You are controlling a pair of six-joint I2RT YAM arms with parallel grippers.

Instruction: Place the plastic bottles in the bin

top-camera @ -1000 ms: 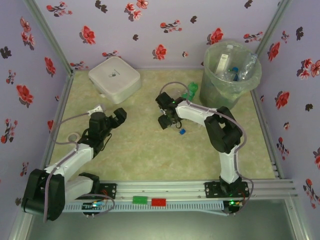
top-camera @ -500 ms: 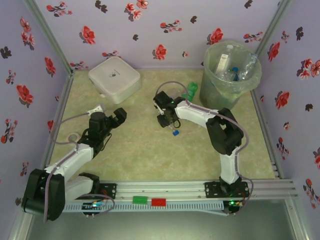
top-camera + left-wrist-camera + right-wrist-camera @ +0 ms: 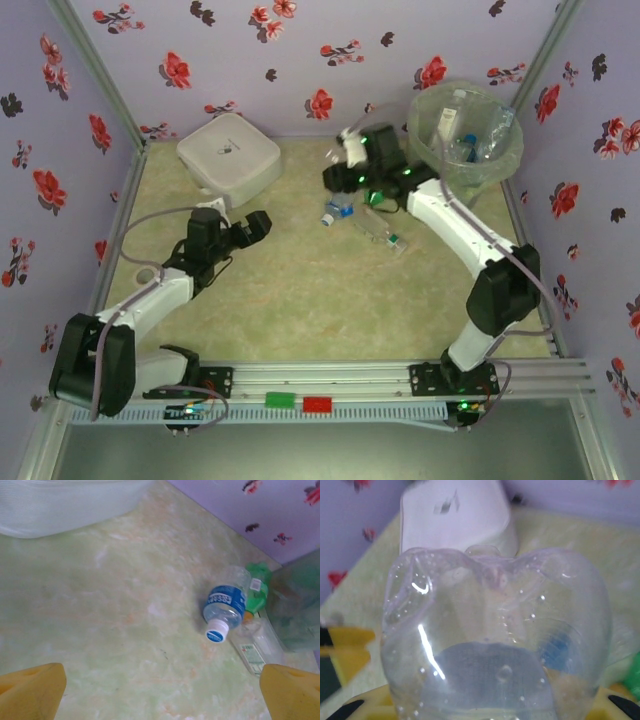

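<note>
Slippage worries us: the right gripper (image 3: 356, 153) fingers clamp a clear bottle (image 3: 495, 645) just left of the bin (image 3: 495, 170); released early, we judge, it misses the rim. Fingers of the left gripper (image 3: 258, 226) gape wide, well left of the bin.

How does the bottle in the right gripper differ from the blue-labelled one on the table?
The held bottle is clamped aloft in the right gripper; the blue-labelled bottle lies free on its side. Its cap shows; the held bottle shows its base. Both are clear plastic.
</note>
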